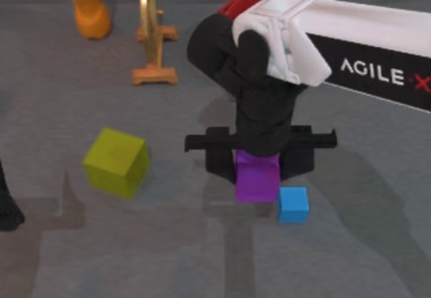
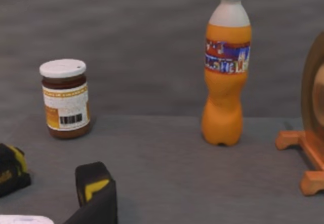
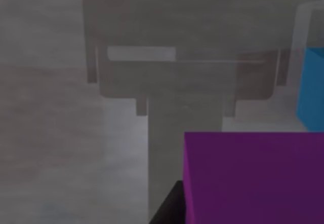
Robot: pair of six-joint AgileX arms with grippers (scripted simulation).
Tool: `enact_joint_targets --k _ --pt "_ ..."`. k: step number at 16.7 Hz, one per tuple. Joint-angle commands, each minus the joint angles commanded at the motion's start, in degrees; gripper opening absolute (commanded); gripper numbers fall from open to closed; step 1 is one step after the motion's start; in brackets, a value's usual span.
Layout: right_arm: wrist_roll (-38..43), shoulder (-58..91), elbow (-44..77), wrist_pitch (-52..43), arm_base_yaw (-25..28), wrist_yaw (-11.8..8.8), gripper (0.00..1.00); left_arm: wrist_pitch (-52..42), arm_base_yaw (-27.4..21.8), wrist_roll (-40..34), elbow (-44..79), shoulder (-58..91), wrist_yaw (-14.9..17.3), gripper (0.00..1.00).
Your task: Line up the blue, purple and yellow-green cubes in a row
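Note:
The purple cube (image 1: 256, 180) sits between the fingers of my right gripper (image 1: 256, 168), which is shut on it; its shadow falls on the table just below. One black finger (image 3: 169, 209) presses against the side of the purple cube (image 3: 253, 178) in the right wrist view. Lower than the raised purple cube and clear of it, to its front right, the small blue cube (image 1: 293, 204) rests on the table, also visible as the blue cube (image 3: 310, 89). Well to the left, the yellow-green cube (image 1: 116, 162) stands alone. My left arm (image 1: 7, 207) is parked at the table's left edge.
An orange soda bottle (image 1: 89, 8) and a wooden stand holding a golden disc (image 1: 153, 38) stand at the back left. The left wrist view also shows a brown jar with a white lid (image 2: 66, 98) and black-and-yellow objects (image 2: 96, 191).

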Motion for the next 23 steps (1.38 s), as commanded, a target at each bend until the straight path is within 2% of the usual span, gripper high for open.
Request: enact_joint_targets --k 4,10,15,23 --pt "0.1 0.5 -1.8 2.4 -0.2 -0.1 0.0 0.0 0.0 0.0 0.0 0.0 0.0 1.0" --pt "0.3 3.8 -9.2 13.3 0.2 0.0 0.0 0.0 0.0 0.0 0.0 0.0 0.0 1.0" --pt "0.3 4.2 -9.9 14.1 0.2 0.0 0.0 0.0 0.0 0.0 0.0 0.0 0.0 1.0" --pt "0.3 4.2 -9.9 14.1 0.2 0.0 0.6 0.0 0.0 0.0 0.0 0.0 0.0 1.0"
